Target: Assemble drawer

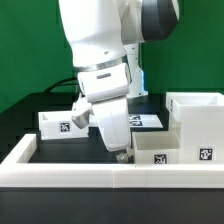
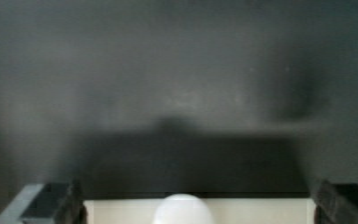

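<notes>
The large open-fronted cube casing [image 1: 200, 118] stands at the exterior view's right. One small open-topped box [image 1: 56, 122] with a tag sits at the left. The second small box [image 1: 165, 150] lies low in front of the casing, with a tag on its side. My gripper [image 1: 122, 152] points down just left of that second box, close to the table. In the wrist view my gripper [image 2: 194, 205] has its two dark fingers [image 2: 43, 202] wide apart. A white part [image 2: 123, 212] with a rounded white knob [image 2: 181, 208] lies between them, with thin dark gaps at each side. The gripper is open.
The long low white border wall [image 1: 90, 176] runs along the front and up the left side. The marker board [image 1: 148, 120] lies on the black tabletop [image 2: 176, 90] behind the gripper. A green backdrop stands behind.
</notes>
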`<state>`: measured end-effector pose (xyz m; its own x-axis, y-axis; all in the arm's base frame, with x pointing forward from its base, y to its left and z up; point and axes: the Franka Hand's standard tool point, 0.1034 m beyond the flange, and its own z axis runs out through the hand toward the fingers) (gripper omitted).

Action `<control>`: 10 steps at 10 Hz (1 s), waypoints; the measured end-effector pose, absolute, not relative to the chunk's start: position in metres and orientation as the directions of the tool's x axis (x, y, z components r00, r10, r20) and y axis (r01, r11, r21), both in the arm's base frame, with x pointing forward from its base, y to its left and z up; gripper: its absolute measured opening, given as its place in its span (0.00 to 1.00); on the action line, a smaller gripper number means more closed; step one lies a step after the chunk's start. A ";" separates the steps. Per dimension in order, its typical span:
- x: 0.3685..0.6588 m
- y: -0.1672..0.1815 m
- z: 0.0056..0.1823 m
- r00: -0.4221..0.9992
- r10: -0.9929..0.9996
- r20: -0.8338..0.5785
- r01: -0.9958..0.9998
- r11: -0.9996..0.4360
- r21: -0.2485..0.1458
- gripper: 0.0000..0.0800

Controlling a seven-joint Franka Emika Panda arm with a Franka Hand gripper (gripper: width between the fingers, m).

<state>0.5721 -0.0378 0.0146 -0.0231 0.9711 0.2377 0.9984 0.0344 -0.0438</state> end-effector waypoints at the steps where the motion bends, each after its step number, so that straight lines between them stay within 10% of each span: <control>1: 0.570 -0.042 0.012 -0.016 0.961 0.275 0.999 0.028 -0.038 0.81; 10: 0.571 -0.001 0.015 0.012 0.960 0.278 0.998 0.004 -0.055 0.81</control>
